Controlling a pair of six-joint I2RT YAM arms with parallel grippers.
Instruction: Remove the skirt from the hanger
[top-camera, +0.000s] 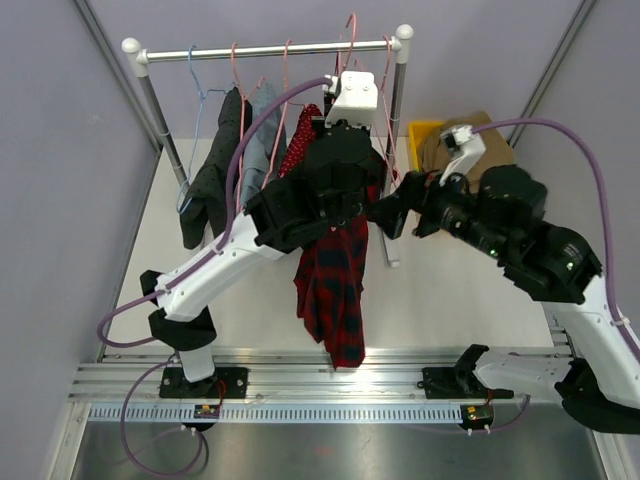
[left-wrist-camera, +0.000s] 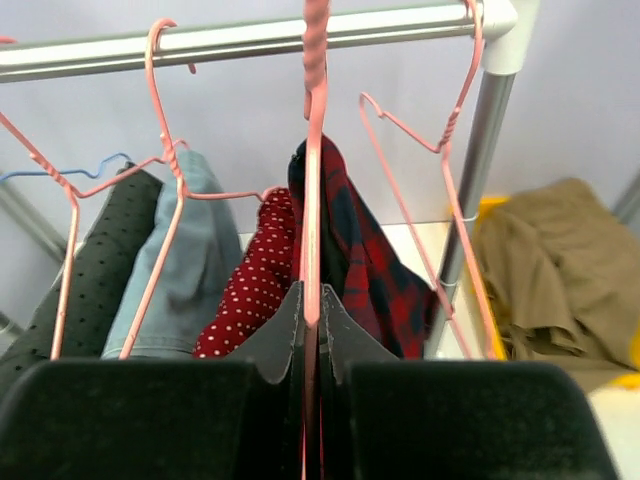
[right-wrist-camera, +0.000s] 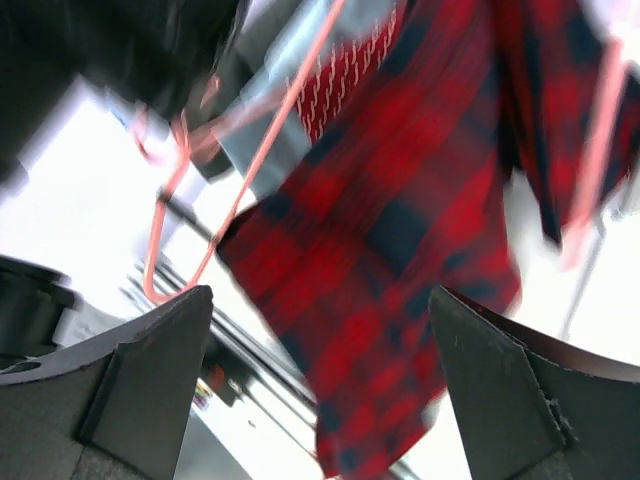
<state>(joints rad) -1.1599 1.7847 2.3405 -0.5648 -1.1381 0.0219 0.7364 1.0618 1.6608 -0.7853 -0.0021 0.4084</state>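
The left gripper is pressed together on the straight wire below the twisted neck of the pink hanger. The wire runs straight up out of the pinch and straight down between the two pads. The plaid skirt hangs directly below and just ahead of that pinch. Its long axis is vertical, falling from the hanger toward the near edge of the table.

The right gripper is spread wide and holds nothing. The skirt lies straight ahead of its opening, filling the space beyond the fingertips, with the loose lower hem off to its lower side. In the overhead view this gripper sits just beside the skirt's upper part, at the hanger's right end. It is therefore the free arm nearer the cloth, while the left arm only steadies the wire. The coming pull likely has to run down and away from the left pinch, along the skirt's length.

Several things cannot be told:
- How the skirt is fastened to the hanger, since the left arm covers the shoulders from above and its own fingers block them at the wrist.
- Whether the hook sits on the rail, because the hook's top is cut off at the frame edge.
- Whether any cloth lies between the right fingers or only beyond them, because the right wrist picture is blurred.
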